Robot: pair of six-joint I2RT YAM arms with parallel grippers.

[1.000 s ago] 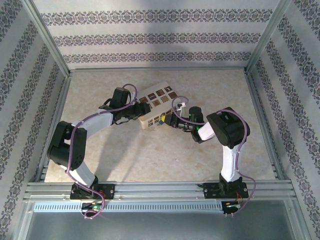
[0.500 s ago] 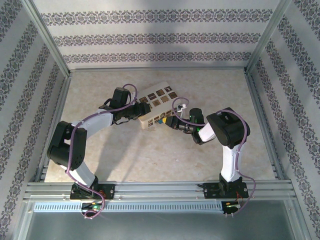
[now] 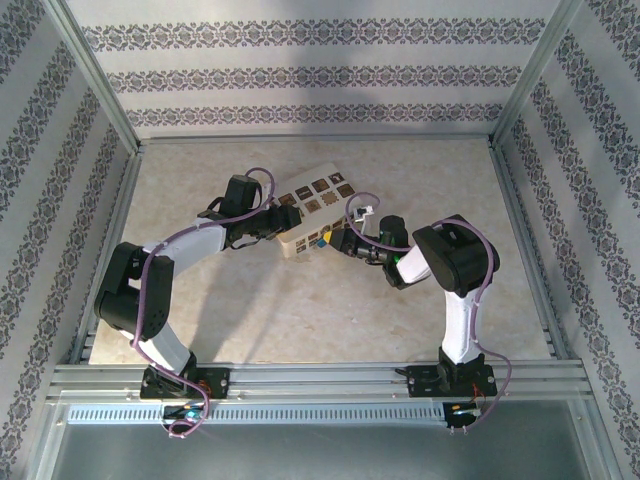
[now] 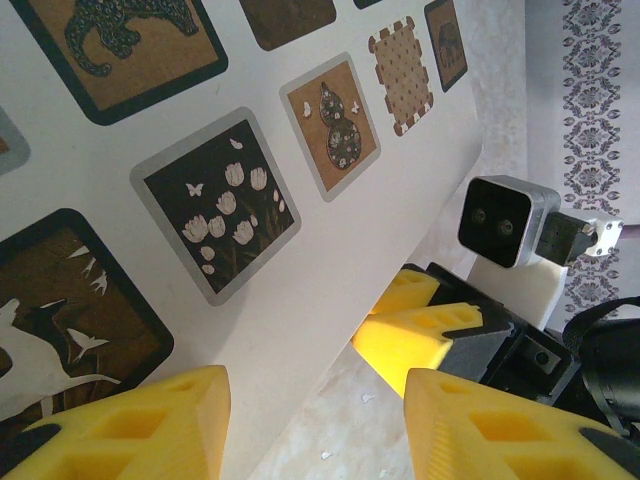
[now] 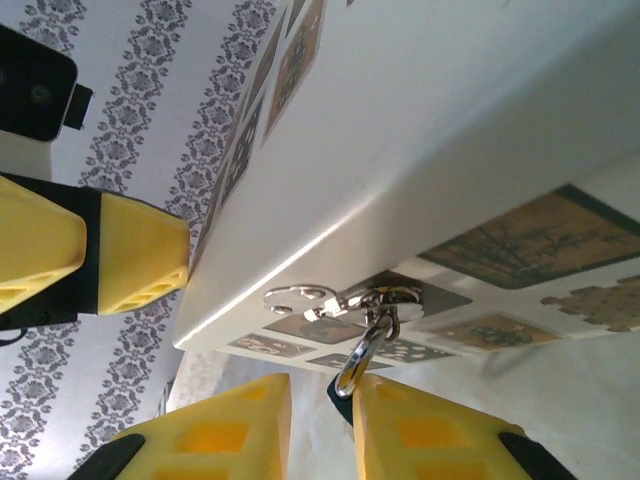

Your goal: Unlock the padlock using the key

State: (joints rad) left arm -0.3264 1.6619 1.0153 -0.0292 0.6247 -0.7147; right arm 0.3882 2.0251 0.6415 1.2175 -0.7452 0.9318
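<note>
Right gripper (image 5: 320, 405) at the box's (image 3: 310, 205) front, fingers nearly together, a ring (image 5: 358, 352) dipping between them; grip can't be told. Ring hangs from the silver latch (image 5: 385, 300) under the lid edge. Left gripper (image 4: 315, 400) about half open at the box's left side.

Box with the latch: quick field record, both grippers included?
box: white, picture tiles, on the table
latch: metal, on the box's side
right gripper: just under latch; grip cannot be told
ring: hangs from latch, down between those jaws
left gripper: jaws apart, at the box's edge
</note>
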